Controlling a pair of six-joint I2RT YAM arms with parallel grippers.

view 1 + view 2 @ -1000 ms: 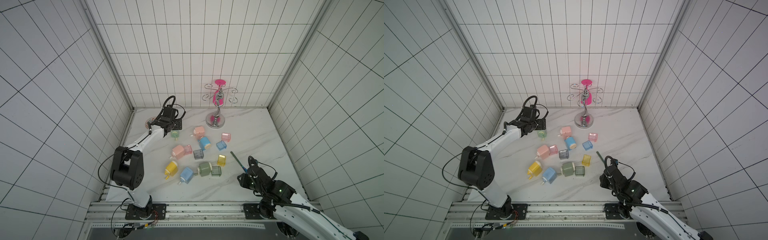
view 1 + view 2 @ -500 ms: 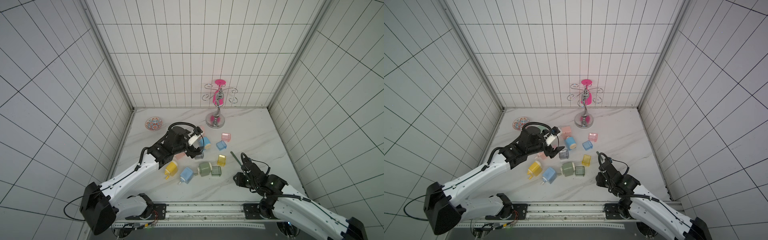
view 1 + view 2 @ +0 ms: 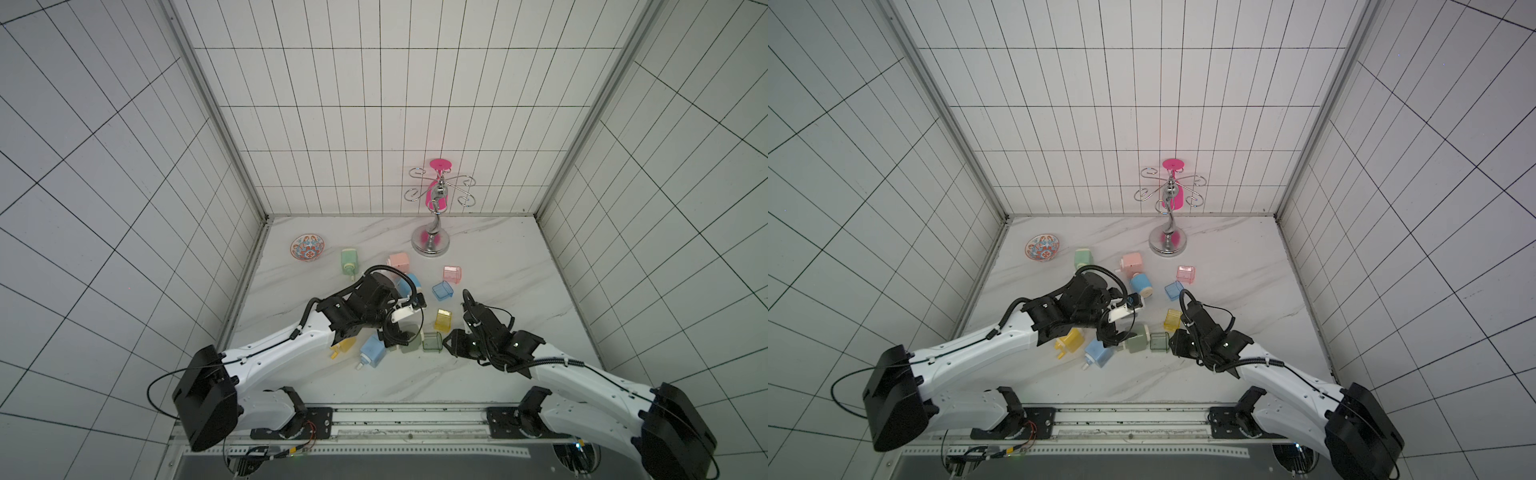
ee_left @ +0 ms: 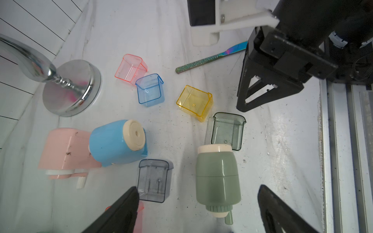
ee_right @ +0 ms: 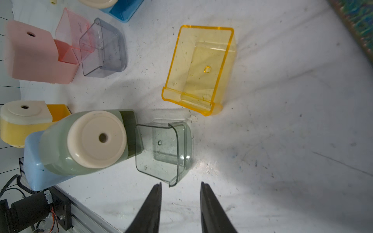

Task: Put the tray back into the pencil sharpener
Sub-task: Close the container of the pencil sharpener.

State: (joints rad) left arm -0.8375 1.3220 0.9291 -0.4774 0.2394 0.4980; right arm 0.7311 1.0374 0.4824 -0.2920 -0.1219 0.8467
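Student: Both arms are converging on the middle of the table (image 3: 498,257) since the earlier frames. The left gripper (image 4: 197,190) is arriving from the far corner by the patterned bowl (image 3: 307,247), and the right gripper (image 5: 180,184) is edging forward. How far along is the job?

Tutor: Nothing is being held yet. The green tray (image 5: 163,149) is lying on the table outside the green sharpener (image 5: 86,141), just beside its cream-capped end and seemingly touching it. The left gripper's fingers (image 4: 278,207) are standing spread wide, straddling the green sharpener without gripping it. The right gripper's fingers (image 5: 154,201) are standing partly apart and empty, pointing at the tray's near rim. Judging by that, this pair is being targeted. Grasping, aligning and sliding in are all remaining.

Student: What is each view adding?

Tutor: The right wrist view is showing a dark recess on the sharpener's side next to the tray, probably its slot, with the yellow tray (image 5: 199,68) beyond. The left wrist view is showing the iridescent tool (image 4: 210,59) and a grey tray (image 4: 154,179), neither made out from above. Both top views are showing the bowl, which neither wrist view is catching, and the green tray (image 3: 1158,341) sitting between the two grippers.
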